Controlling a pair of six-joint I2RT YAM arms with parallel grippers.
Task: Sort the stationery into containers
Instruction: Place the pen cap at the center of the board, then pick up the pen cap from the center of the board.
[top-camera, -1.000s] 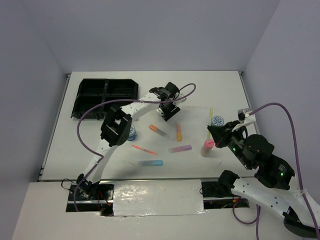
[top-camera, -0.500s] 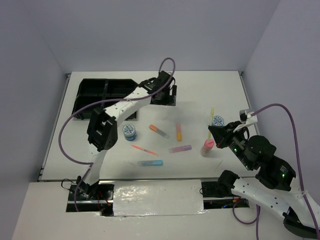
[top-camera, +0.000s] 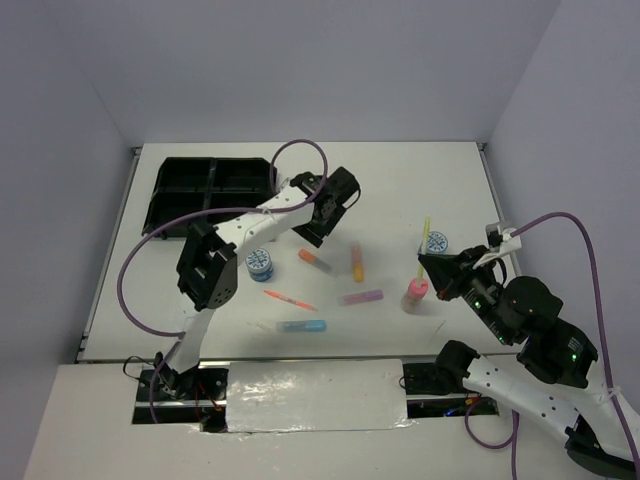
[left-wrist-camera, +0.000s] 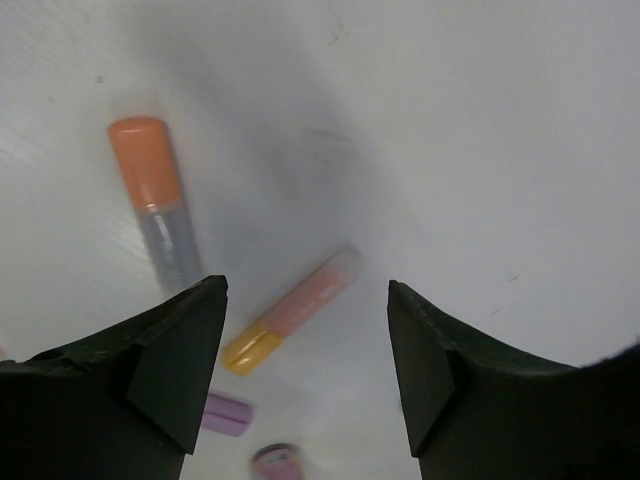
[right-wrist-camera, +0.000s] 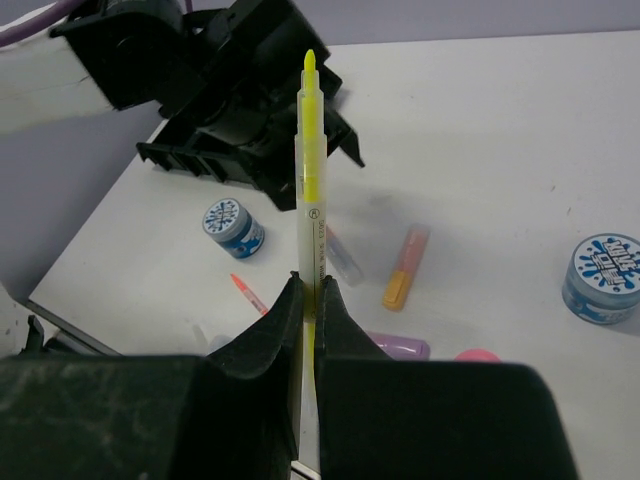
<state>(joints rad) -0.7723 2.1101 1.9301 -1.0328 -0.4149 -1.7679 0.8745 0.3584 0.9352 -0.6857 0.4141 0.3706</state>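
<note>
The yellow pen is in my right fingers, which are clamped around its middle. The rest of the pen sticks out on both sides of the tips, pointing toward the far side of the bench. In the overhead view it sits at the right of the bench, close by the right blue jar, with the pink-capped bottle just near-left of my fingertips.

The other pieces lie loose in the middle of the bench. A purple highlighter is left of the bottle. A pink-and-yellow highlighter is beyond it, and an orange highlighter lies further left. A thin pink pen and a blue highlighter lie nearer my bases, and the second blue jar is left of the orange highlighter.

My left fingers are spread apart and hold nothing. They hang above the bench just beyond the orange highlighter, and the pink-and-yellow one shows in the gap between them.

The black tray sits at the far left corner, well apart from all the pieces.
</note>
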